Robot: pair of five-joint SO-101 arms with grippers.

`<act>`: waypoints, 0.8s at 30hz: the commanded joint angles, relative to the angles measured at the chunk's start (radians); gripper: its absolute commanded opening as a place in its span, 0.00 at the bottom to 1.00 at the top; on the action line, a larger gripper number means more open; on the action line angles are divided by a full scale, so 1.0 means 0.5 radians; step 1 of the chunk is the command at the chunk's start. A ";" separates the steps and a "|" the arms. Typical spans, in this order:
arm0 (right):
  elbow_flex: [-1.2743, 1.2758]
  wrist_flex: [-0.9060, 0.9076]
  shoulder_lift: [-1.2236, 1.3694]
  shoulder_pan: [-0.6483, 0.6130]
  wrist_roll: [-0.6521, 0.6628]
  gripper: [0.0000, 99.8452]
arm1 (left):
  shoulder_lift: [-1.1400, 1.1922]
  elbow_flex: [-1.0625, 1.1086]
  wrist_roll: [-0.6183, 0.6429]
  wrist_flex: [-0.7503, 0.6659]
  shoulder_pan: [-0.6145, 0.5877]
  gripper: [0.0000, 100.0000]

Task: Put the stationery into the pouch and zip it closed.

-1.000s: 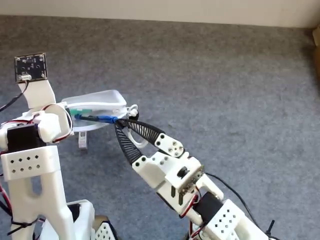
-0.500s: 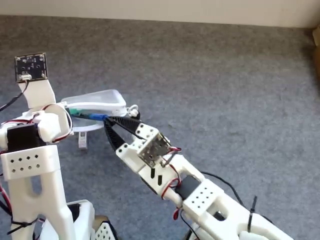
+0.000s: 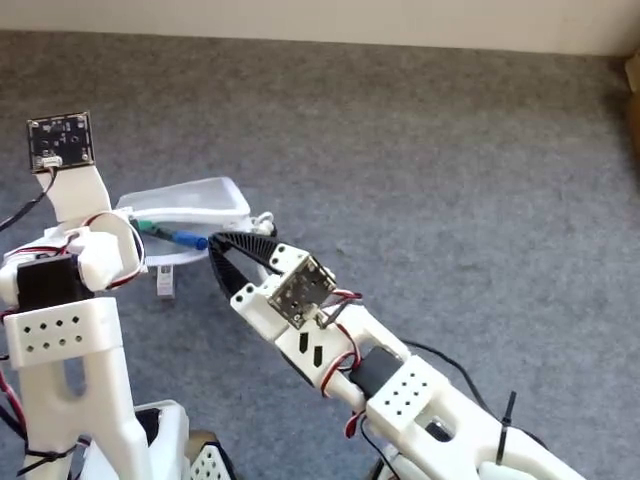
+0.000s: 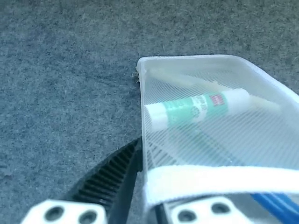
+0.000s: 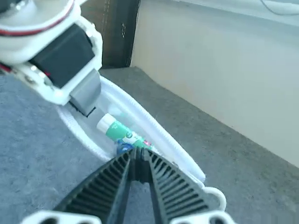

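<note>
Black ribbed fingers of the right pincer (image 5: 138, 156) are drawn together into a narrow wedge. Nothing can be seen gripped between them, and the tips are set against the end of the blue pen (image 5: 124, 148) at the pouch mouth. Over the last second the wrist has been rolled over and the pincer carried toward the left of the high view, so the pen has been pushed further into the pouch (image 3: 225, 192). The stationery is therefore judged to be almost stowed, with the zip not yet drawn.

The pouch is held in the upper left of the high view, over the grey bench (image 3: 450, 180). Its edge band is clamped by the left pincer (image 4: 148, 186), which has been kept in nearly the same place.

In the left wrist view, a green-and-white glue stick (image 4: 196, 109) is shown lying inside, seen through the mesh wall. A pale slim item behind it cannot be identified, and far less of this is made out from above. The open mouth and a white pull ring (image 5: 214, 195) at its end are best given by the right wrist view. The placing of the two arms is best read from the high view.
</note>
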 commanded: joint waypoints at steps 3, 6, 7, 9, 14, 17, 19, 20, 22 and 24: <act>-0.238 0.262 0.002 -0.026 0.015 0.00 | 0.029 -0.005 -0.009 -0.034 -0.023 0.01; -0.293 0.262 0.149 -0.020 0.015 0.00 | 0.029 -0.008 -0.012 -0.034 -0.017 0.01; -0.302 0.262 0.210 -0.020 0.015 0.00 | 0.029 -0.008 -0.012 -0.034 -0.017 0.01; -0.345 0.262 0.339 -0.017 0.015 0.00 | 0.029 -0.008 -0.012 -0.034 -0.017 0.01; -0.474 0.265 0.554 -0.014 0.015 0.00 | 0.029 -0.008 -0.012 -0.034 -0.020 0.01; -0.489 0.385 0.563 -0.014 0.015 0.00 | 0.029 -0.008 -0.012 -0.034 -0.020 0.01; -0.575 0.572 0.563 -0.014 0.015 0.00 | 0.029 -0.008 -0.012 -0.034 -0.023 0.01; -0.628 0.664 0.566 -0.014 0.012 0.00 | 0.029 -0.008 -0.012 -0.034 -0.023 0.01; -0.723 0.842 0.578 -0.014 0.012 0.00 | 0.029 -0.008 -0.012 -0.034 -0.026 0.01; -0.775 0.953 0.582 -0.017 0.009 0.00 | 0.029 -0.008 -0.012 -0.034 -0.026 0.01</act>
